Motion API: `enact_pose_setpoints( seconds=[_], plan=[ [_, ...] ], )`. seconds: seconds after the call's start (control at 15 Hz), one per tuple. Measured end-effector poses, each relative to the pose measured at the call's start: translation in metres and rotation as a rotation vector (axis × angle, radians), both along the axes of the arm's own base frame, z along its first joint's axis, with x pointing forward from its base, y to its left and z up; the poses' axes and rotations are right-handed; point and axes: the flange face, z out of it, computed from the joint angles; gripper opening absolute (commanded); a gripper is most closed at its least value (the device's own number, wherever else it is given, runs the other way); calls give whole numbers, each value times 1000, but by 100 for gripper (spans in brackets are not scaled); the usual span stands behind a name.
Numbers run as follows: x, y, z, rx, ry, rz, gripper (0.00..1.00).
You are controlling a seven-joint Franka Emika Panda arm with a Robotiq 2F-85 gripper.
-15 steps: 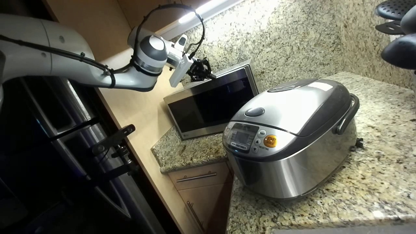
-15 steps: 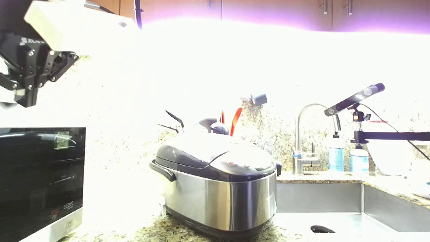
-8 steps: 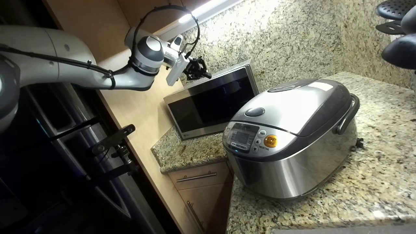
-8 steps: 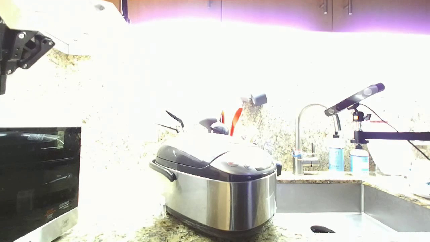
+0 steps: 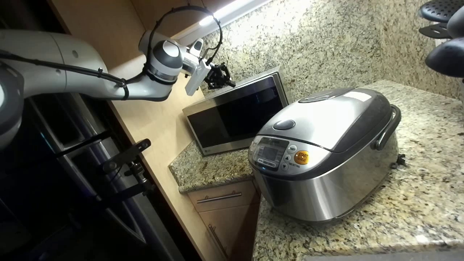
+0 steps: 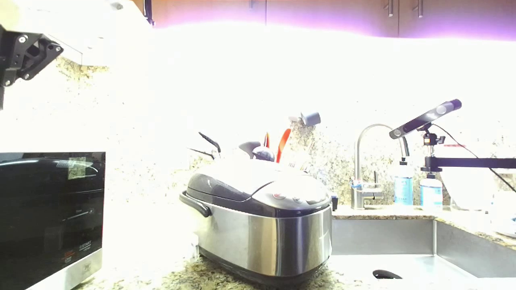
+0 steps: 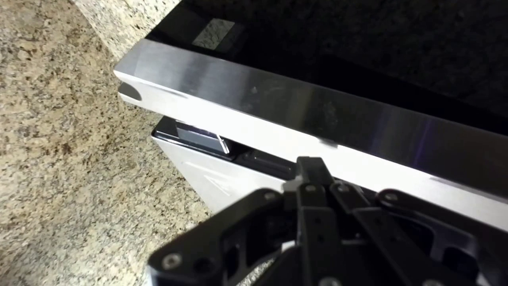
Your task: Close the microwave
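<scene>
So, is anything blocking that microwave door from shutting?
Nothing shows in the visible stretch of gap between the ajar door and the microwave body. But in the wrist view the closed gripper overlaps that gap; whether it reaches inside, I can't tell.

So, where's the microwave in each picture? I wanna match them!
In an exterior view, the microwave is near the middle, partly behind the rice cooker.
In an exterior view, the microwave is at lower left, cut off.
In the wrist view, the microwave is close up, mostly upper right.
Shared landmark: the speckled stone, in all three.
</scene>
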Motion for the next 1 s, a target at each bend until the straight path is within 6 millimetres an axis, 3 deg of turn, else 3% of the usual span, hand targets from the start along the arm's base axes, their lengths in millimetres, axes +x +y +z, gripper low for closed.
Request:
enact_pose_setpoints(
  seconds=[0.47, 1.0],
  plan=[
    [0, 3, 1, -16, -21, 17, 0],
    [-10, 32, 38, -77, -128, 98, 0]
  ],
)
